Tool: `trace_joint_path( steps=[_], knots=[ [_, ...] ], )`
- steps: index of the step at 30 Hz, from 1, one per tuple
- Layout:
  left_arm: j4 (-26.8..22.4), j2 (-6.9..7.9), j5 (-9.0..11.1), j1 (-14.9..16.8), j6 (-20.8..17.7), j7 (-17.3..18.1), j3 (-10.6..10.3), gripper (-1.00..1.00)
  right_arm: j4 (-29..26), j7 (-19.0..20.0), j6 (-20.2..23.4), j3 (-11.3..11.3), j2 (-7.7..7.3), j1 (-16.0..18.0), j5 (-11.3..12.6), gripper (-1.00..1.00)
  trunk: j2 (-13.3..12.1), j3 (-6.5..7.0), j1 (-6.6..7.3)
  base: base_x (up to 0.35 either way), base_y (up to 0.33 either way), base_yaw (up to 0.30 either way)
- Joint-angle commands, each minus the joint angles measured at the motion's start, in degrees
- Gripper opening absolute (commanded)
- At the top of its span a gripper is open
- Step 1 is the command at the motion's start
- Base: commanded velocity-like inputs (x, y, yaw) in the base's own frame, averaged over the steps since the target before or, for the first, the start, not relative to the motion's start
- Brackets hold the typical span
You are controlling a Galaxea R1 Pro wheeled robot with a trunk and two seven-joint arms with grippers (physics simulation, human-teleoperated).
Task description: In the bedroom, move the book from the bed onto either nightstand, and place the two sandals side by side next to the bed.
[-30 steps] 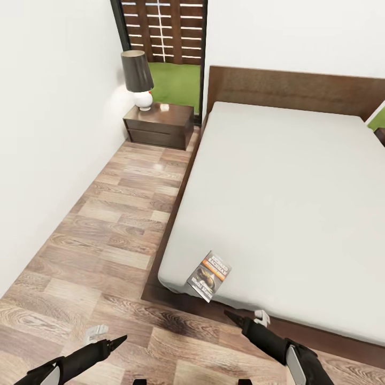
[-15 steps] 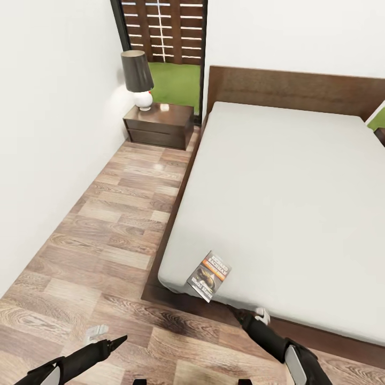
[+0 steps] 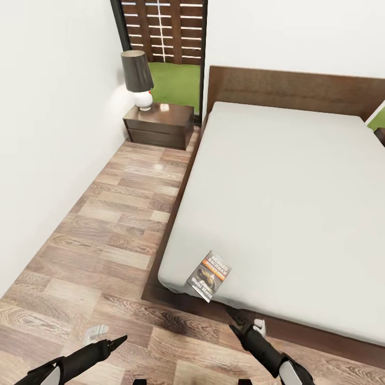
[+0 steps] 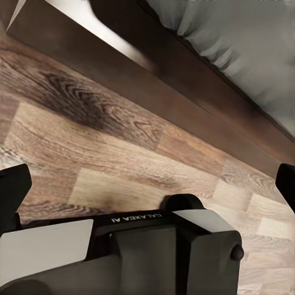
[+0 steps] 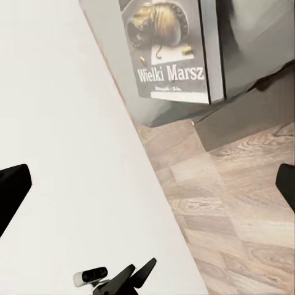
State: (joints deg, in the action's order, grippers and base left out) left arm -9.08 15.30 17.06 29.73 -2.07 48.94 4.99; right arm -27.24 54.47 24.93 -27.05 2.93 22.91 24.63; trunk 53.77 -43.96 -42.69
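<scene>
My right pincer (image 3: 235, 315) hangs open just near of the book (image 3: 208, 276) overhanging the bed's (image 3: 289, 187) near-left corner; my left pincer (image 3: 109, 339) is open too.

A table lamp with a dark conical shade and round white base (image 3: 137, 79) stands in the far corner beside the plain white wall (image 3: 48, 133).

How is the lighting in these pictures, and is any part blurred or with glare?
Head view: soft even light, a small glare spot on the nightstand top beside the lamp, a faint sheen on the floor. Right wrist view: the book cover is sharp, its title readable. Left wrist view: the bed frame looks dark and slightly soft.
</scene>
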Motion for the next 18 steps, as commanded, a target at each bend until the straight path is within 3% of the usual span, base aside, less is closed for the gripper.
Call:
trace_joint_path(
  steps=[1, 6, 18],
  knots=[
    [0.03, -0.01, -0.26, 0.03, -0.22, 0.27, 0.46, 1.0, 0.48, 0.15, 0.47, -0.29, 0.68, 0.03, 0.44, 1.0, 0.03, -0.04, 0.0, 0.0, 0.0, 0.0],
    [0.03, -0.01, -0.19, 0.0, -0.22, 0.28, 0.45, 1.0, 2.57, 0.19, 0.47, -0.27, 2.36, 0.03, 0.98, 1.0, 0.03, -0.04, 0.0, 0.0, 0.0, 0.0],
    [0.03, -0.01, -0.25, -0.01, -0.22, 0.28, 0.42, 1.0, 3.04, 1.05, 0.41, -0.2, 2.49, 0.03, 1.0, 1.0, 0.03, -0.04, 0.0, 0.0, 0.0, 0.0]
  ],
)
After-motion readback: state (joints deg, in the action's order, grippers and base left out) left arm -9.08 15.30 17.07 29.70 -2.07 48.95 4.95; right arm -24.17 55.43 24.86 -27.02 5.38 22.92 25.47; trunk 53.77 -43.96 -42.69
